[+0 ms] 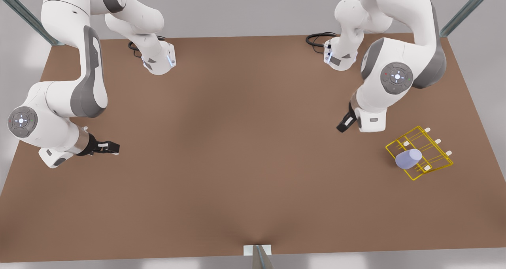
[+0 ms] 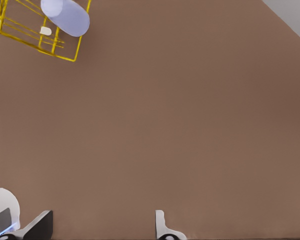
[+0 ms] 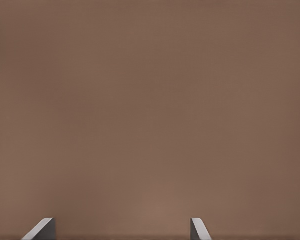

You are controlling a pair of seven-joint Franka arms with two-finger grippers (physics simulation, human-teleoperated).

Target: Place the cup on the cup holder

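- Brown table fills the near ground.
- Left gripper, at the front view's right, hangs spread, gripping nothing; the cup lies to its right and nearer the camera, well apart.
- That cup rests tilted on the cup holder, over a peg, apparently placed already.
- Right gripper, far across the table, waits spread, gripping nothing.

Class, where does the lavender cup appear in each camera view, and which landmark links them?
Front view: the cup sits tilted on the cup holder, at the front view's right.
Left wrist view: the cup on the cup holder, beyond the open left gripper.
Right wrist view: brown table beyond the right gripper.
Shared landmark: the brown table.
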